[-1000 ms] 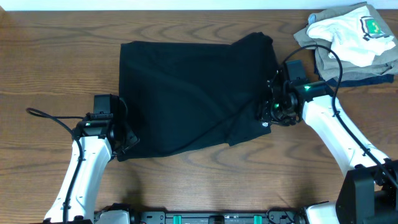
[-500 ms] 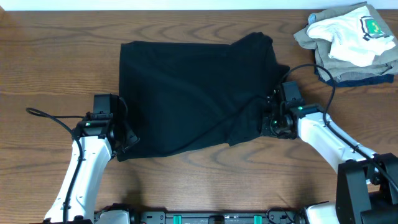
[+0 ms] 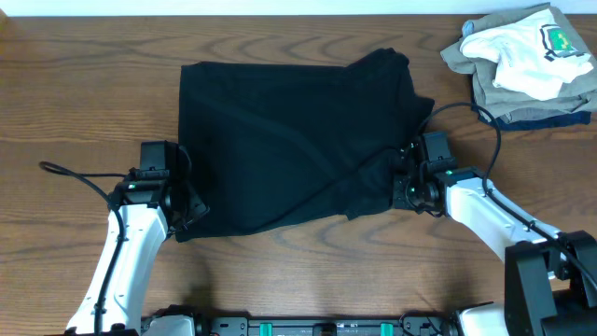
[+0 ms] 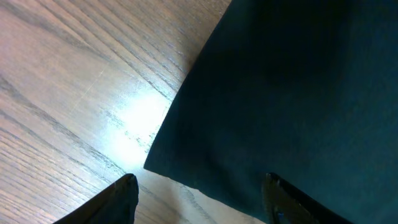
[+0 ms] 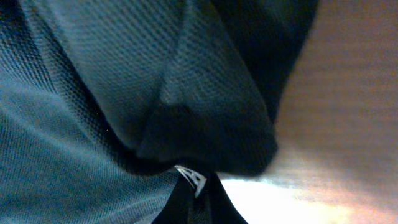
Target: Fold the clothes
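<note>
Lying across the middle of the wooden table is a black polo shirt, partly folded into a rough rectangle, with a looser flap hanging off its lower right side. The right gripper sits at that flap's right edge. In the wrist view its dark fingers are pressed together on a bunched ridge of the knit fabric, and a small white scrap, possibly print, shows at the pinch. The left gripper rests at the shirt's lower left corner with its jaws apart; one fingertip is over bare wood and the other is over the cloth. A white garment tops a pile in the far right corner, well apart from the shirt.
</note>
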Robot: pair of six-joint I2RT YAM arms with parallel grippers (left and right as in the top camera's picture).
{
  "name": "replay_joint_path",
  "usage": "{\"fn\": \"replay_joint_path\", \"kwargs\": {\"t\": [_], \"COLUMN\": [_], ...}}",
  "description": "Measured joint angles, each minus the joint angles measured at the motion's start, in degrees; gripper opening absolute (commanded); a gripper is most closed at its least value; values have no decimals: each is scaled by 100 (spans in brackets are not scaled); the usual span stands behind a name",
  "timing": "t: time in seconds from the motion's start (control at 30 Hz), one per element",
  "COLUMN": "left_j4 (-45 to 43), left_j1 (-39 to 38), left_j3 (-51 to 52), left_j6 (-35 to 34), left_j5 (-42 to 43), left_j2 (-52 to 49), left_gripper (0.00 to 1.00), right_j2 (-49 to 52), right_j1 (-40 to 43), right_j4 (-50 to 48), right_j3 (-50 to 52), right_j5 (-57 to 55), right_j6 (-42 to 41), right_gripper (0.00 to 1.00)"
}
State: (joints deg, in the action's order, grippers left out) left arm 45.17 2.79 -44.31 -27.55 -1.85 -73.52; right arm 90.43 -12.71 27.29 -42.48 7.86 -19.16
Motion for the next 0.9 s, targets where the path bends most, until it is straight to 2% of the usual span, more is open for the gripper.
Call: {"fn": "replay_joint_path", "kwargs": {"t": [0.17,0.33,0.5,0.67,0.9], "left_j4": [101,424,778,1056,979], "left_j1": [0,0,0,0,15], "left_j3": [0,0,0,0,0], "left_j6": [83,101,101,101,79], "left_j5": [2,15,160,415,492], "left_j2": [0,0,0,0,0], "left_gripper": [65,65,65,65,65], "right_j2": [-468,-1268,-1606,-1582,-1582], "right_j1": [96,420,592,612,612], "right_j4": [1191,2400,3042,3230,3156], "right_j3": [-188,-800,-944,-944,-944], "right_j5": [-37,-61,-76,-79,-79], "right_j6": [-76,-76,-76,-76,-72], "right_gripper": [1,1,1,1,1]}}
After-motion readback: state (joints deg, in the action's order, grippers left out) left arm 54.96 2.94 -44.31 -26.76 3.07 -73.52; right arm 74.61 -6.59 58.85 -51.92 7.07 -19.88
